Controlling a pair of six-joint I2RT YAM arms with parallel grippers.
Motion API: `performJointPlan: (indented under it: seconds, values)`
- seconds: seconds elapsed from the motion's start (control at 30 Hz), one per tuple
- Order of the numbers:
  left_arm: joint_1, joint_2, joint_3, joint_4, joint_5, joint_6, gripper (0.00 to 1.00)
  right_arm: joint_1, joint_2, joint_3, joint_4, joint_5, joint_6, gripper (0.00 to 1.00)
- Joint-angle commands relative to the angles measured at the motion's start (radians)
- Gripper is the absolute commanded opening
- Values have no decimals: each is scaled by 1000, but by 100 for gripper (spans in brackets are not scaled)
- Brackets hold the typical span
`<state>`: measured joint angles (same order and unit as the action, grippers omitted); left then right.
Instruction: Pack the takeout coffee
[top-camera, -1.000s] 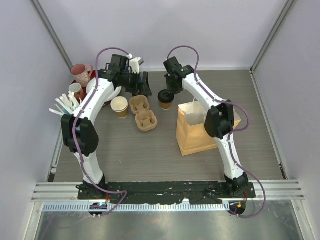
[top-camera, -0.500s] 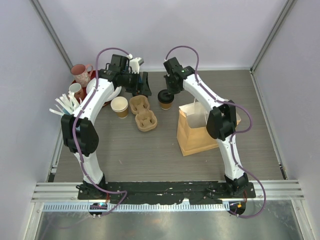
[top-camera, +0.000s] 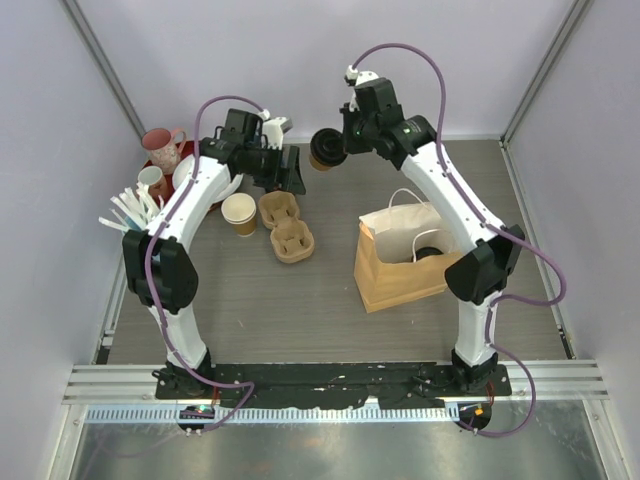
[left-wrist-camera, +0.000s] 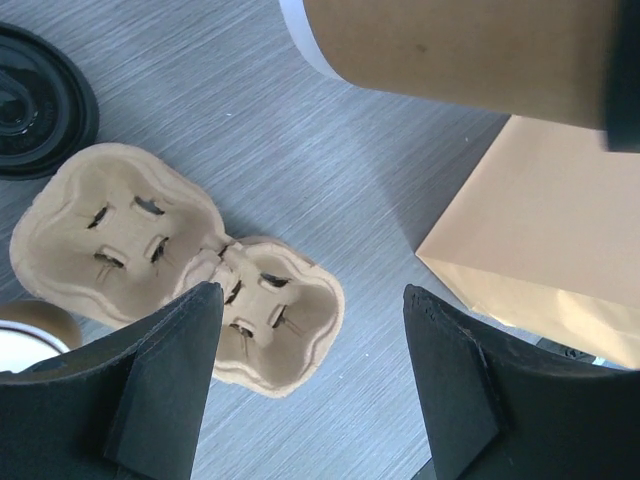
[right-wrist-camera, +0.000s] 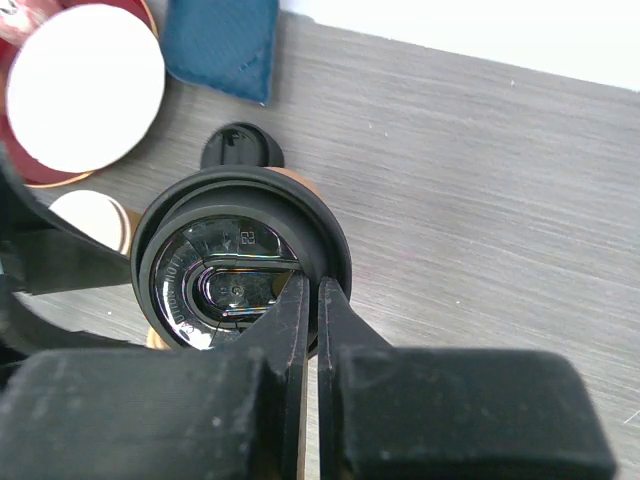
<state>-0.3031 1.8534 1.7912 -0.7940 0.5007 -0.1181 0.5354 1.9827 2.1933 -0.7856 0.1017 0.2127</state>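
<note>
Pale lilac walls close the booth on three sides, with grey metal posts slanting up at the back corners. The floor of it is a grey wood-grain desk (top-camera: 320, 310) whose near edge ends in a metal rail (top-camera: 560, 378) where both arms are bolted. At the far left corner stand a pink mug (top-camera: 160, 148), a white plate on a red one (right-wrist-camera: 85, 90) and a fan of white plastic cutlery (top-camera: 125, 212). Just right of these is a lidless tan cup (top-camera: 239, 213), and beside it lies a two-cup pulp carrier (top-camera: 286, 226), both of its wells bare. The left claw (top-camera: 290, 172) hangs above the carrier with its fingers spread wide, touching nothing. A blue cloth (right-wrist-camera: 222, 40) lies by the back wall, and a loose black lid (right-wrist-camera: 240, 148) lies flat on the desk near it. Right of the left claw, the takeout coffee (top-camera: 324, 150) — a tan cup under a black lid — is off the desk, in the air near the back wall. The right claw (top-camera: 342, 143) has its fingers pressed almost together on the rim of that lid, pinching it at the edge. Further right, near the middle of the desk, a brown paper bag (top-camera: 385, 280) with white cord handles stands open. A dark round thing shows inside its mouth, though I cannot tell what it is. The right side of the desk runs bare grey to the wall.
</note>
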Motion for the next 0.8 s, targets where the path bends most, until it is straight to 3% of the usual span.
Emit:
performJointPlan:
  seconds: [0.0, 0.23, 0.4, 0.57, 0.77]
  values:
    - [-33, -69, 62, -56, 61, 50, 77, 6, -100, 40, 51, -43, -21, 1]
    - [-137, -97, 190, -223, 157, 164, 79, -17, -238, 157, -179, 9, -85, 1]
    - [-208, -99, 257, -261, 216, 175, 82, -74, -424, 89, -341, 68, -81, 1]
    - [-312, -65, 315, -257, 179, 192, 87, -97, -606, -1, -426, 121, -49, 1]
    - [-378, 12, 353, -182, 66, 152, 86, -97, -713, -20, -552, 95, -10, 1]
